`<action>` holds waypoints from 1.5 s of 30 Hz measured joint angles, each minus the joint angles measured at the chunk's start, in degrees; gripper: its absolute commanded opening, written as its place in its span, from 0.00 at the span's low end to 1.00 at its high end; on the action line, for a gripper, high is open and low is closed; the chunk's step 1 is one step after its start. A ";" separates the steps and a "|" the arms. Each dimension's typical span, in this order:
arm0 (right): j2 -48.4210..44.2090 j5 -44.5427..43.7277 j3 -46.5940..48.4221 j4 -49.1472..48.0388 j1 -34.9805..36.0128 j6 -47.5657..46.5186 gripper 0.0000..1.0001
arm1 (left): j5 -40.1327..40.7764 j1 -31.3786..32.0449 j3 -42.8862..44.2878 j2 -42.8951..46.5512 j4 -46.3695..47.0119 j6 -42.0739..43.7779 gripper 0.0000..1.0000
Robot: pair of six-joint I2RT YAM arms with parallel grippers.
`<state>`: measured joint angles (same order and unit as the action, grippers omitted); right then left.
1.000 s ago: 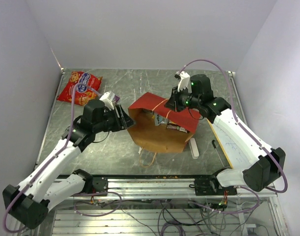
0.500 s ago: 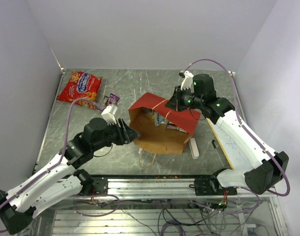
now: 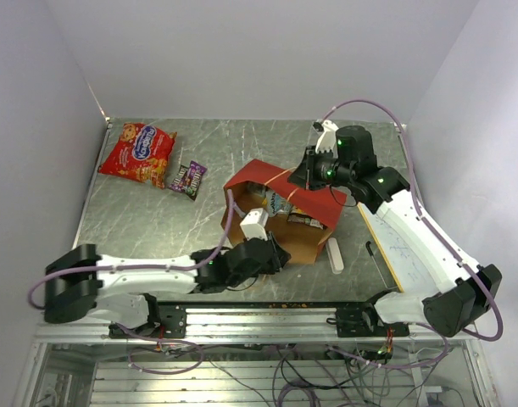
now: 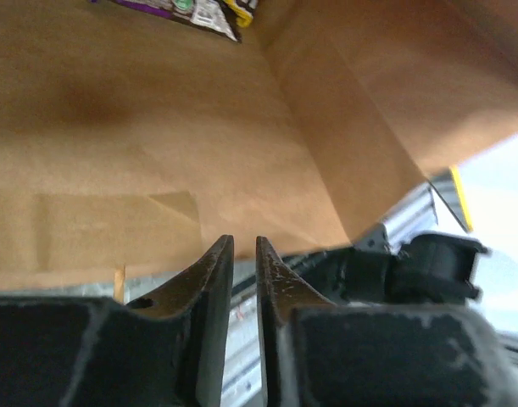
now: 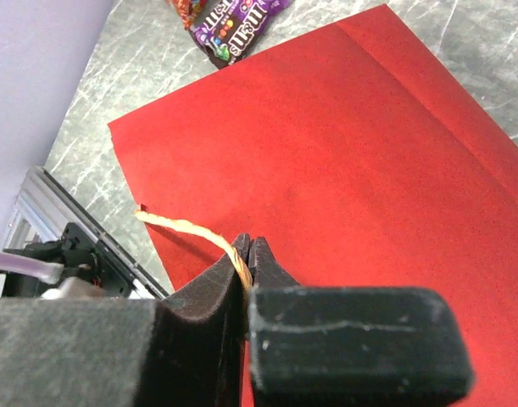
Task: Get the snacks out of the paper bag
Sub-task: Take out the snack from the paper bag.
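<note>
The paper bag (image 3: pixel 275 180) lies on its side, red outside, mouth toward me. My right gripper (image 3: pixel 297 180) is shut on its upper tan handle (image 5: pixel 186 229) above the red panel (image 5: pixel 343 153) and holds the mouth up. Several snacks (image 3: pixel 286 209) lie inside; a purple pack (image 4: pixel 186 10) and a yellow one (image 4: pixel 242 7) show deep in the kraft interior (image 4: pixel 157 127). My left gripper (image 3: pixel 280 254) is low at the bag's front lip, jaws nearly together and empty in the left wrist view (image 4: pixel 244 246). The chip bag (image 3: pixel 140 153) and a purple candy pack (image 3: pixel 188 179) lie at the back left.
A white eraser (image 3: pixel 336 254) lies right of the bag. A pen (image 3: pixel 375 253) and a small whiteboard (image 3: pixel 394 246) are farther right. The bag's lower handle (image 3: pixel 254 271) trails toward the table's near rail.
My left gripper let go of the purple candy pack beside the chip bag, then swung low and right to the bag's mouth. My right gripper kept its hold on the handle.
</note>
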<state>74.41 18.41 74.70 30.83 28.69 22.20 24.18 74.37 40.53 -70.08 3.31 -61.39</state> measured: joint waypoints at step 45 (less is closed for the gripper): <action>0.33 0.20 2.78 2.86 4.55 1.27 0.00 | 7.85 -12.50 18.91 -40.24 8.46 -35.74 0.51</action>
<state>74.74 18.61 77.47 33.69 33.23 23.46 32.03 61.87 59.44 -110.32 11.77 -97.12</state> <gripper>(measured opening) 0.004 0.494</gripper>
